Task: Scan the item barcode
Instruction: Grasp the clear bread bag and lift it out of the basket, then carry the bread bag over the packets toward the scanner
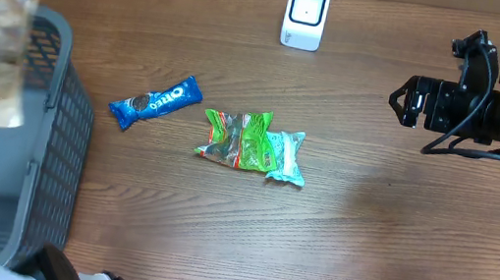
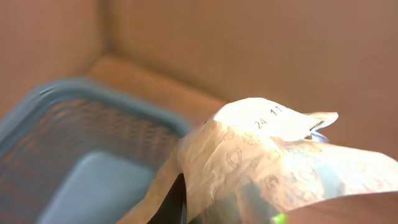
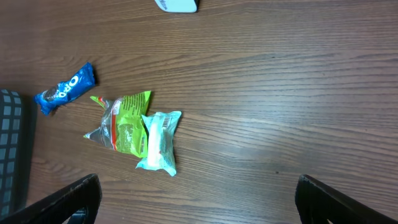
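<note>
The left gripper (image 2: 177, 205) is clenched on a pale, crinkly packet (image 2: 261, 162). Only a dark sliver of one finger shows at the packet's lower edge in the wrist view, and the wrapper fills the lower right of the frame in front of it. Small printed digits show on the packet's upper fold, but I cannot make out a barcode. From above, the packet appears as a blur, held up in the air over the far left corner of the grey basket (image 1: 58, 131) at the table's left end. The basket's meshed wall and smooth floor lie beneath the packet in the wrist view.

The right gripper (image 1: 413, 100) is released, with its jaws spread wide and nothing between them. It hangs over the right side of the wooden table (image 1: 374, 238), pointing towards the middle. In its own camera the two dark fingertips (image 3: 74, 199) sit at the bottom corners with bare wood between them.

A white scanner (image 1: 305, 14) stands at the far edge of the table, well apart from both grippers and from the held packet. A blue biscuit packet (image 1: 156, 101) lies slanted near the middle of the table, not far from the basket. Just to its right, a green packet (image 1: 235, 138) and a pale teal packet (image 1: 285, 157) lie flat and touching each other.
</note>
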`<state>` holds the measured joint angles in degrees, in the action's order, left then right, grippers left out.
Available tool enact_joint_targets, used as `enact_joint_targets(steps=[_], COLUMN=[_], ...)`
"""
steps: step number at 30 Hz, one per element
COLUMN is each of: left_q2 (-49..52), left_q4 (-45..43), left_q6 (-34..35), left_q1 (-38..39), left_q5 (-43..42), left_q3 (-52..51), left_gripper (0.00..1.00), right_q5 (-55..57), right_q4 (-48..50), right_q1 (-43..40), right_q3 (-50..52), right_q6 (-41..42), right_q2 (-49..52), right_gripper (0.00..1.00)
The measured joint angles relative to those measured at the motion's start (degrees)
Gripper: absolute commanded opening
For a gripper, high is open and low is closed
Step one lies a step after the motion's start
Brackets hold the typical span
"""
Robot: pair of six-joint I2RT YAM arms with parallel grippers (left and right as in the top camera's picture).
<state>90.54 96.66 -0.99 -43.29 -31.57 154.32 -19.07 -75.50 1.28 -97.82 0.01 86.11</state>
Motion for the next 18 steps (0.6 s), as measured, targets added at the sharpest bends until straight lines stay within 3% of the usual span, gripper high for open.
enact_joint_targets(steps=[7, 18], left_q2=[-3.4, 4.3], left_q4=[0.2, -1.2], left_q6=[0.0, 3.1], left_q1=[17.6, 41.3], left_q5=[-5.6, 1.5], left_q3=[0.2, -12.4], left_gripper=[0.04, 0.04], right_q5=[0.0, 0.0], right_q4=[-0.2, -0.4], right_q1=[0.0, 0.0], right_q3=[0.0, 0.0], right_q6=[0.0, 0.0], right_q2=[0.0, 0.0], right_gripper=[1.00, 1.00])
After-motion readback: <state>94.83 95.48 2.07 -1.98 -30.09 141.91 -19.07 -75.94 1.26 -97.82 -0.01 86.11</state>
